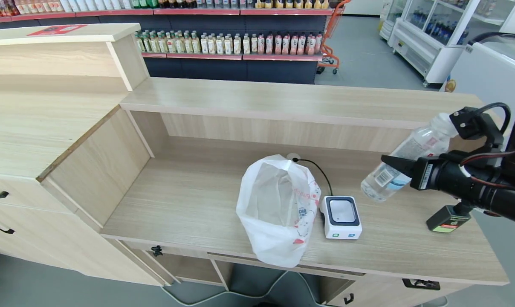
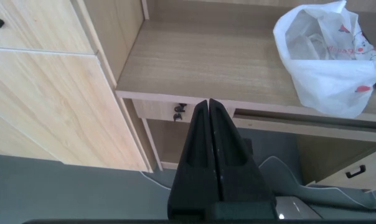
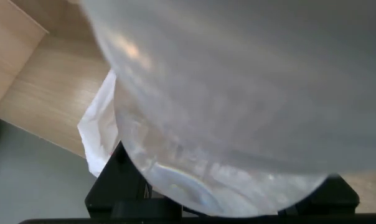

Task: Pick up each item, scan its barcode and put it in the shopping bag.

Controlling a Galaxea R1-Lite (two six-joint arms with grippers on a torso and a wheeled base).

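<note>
At the right of the head view, the right gripper (image 1: pixel 390 164) is clamped on a clear plastic bottle (image 1: pixel 416 147), which is tilted with its base down-left and above the counter (image 1: pixel 189 200). In the lower centre, the white shopping bag (image 1: pixel 279 209) stands open, with the scanner (image 1: pixel 342 216) just to its right. In the left wrist view, the left gripper (image 2: pixel 208 127) has its fingers pressed together and holds nothing, in the lower centre.
</note>
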